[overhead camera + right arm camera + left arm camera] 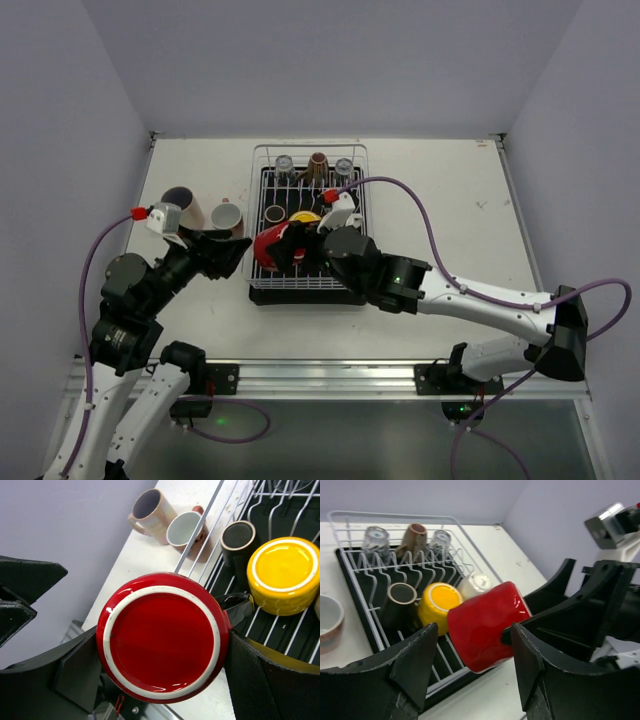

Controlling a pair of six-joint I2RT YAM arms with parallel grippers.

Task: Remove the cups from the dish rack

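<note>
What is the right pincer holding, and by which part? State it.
The right pincer holds the red cup, clamped across its side walls, base toward its camera.

Bright, even light falls from overhead, so shadows on the white worktop (pixel 440 180) stay faint and soft. The glossy red cup (pixel 162 635) shows a pale sheen, no harsh glare. Wrist views bend slightly at the edges, and the nearest foreground parts look soft.

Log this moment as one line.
right gripper: holds red cup | left gripper: open just short of red cup | dish rack: yellow cup inside
</note>
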